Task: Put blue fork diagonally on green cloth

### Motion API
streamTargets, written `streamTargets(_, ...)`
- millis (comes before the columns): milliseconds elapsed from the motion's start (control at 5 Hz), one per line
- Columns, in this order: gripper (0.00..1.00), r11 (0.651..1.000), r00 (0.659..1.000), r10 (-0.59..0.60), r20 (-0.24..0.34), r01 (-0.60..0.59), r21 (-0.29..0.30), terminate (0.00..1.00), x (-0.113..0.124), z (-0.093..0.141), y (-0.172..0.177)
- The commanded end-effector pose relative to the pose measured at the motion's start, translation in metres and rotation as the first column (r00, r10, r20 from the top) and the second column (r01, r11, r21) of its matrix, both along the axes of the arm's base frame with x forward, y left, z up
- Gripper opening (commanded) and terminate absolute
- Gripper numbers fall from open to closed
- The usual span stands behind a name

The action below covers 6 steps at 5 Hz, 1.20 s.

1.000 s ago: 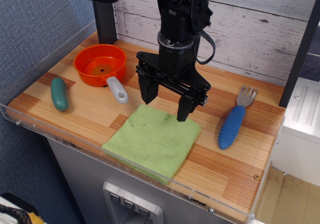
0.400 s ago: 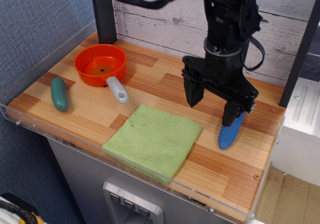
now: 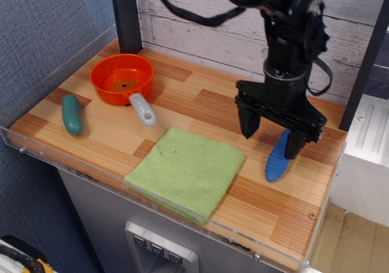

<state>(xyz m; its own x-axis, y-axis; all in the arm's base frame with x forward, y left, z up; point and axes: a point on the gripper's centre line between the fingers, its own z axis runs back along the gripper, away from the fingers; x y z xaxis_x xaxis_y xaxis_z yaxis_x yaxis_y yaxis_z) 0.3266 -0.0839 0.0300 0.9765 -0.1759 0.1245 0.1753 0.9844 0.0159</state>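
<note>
Where the blue fork (image 3: 277, 158) lies, on the right part of the wooden tabletop (image 3: 182, 100), only its ribbed blue handle shows; the grey head is hidden behind the gripper (image 3: 271, 135). Handle runs roughly near-to-far w/ slight tilt, lower end pointing toward the front edge. Fork is apart from the green cloth (image 3: 187, 169), a strip of bare wood between them.

Gripper: black, two fingers pointing down, jaws spread wide. Right-hand finger in the view overlaps the upper end of the fork handle; left-hand finger stands over bare wood beside it. Contact w/ fork or table: cannot tell from this angle. Nothing held between the fingers.

Green cloth: square, lime-green, flat, one side roughly parallel to the front edge, sits at front-centre of table.

Further out: orange pan (image 3: 121, 77) at back left, its grey handle (image 3: 143, 109) pointing toward the cloth but not touching it. Teal pickle-shaped item (image 3: 72, 115) lies near the left edge, well apart from the cloth. Clear acrylic rim (image 3: 109, 185) borders the table front. White plank wall (image 3: 206, 36) behind.
</note>
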Motion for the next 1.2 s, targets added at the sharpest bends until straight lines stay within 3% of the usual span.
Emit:
streamTargets(0,1.00,0.999,0.998,-0.014,0.060,0.017,-0.051,0.00,0.009,0.006,-0.009)
streamTargets(400,1.00,1.000,1.000,-0.023,0.016,0.023,0.011,0.00,0.015,-0.006,-0.017)
streamTargets(600,0.00,1.000,1.000,-0.017,0.023,0.017,-0.008,0.00,0.014,-0.006,-0.017)
streamTargets(1000,0.00,1.000,1.000,0.001,0.019,-0.001,-0.020,0.00,0.013,-0.003,-0.015)
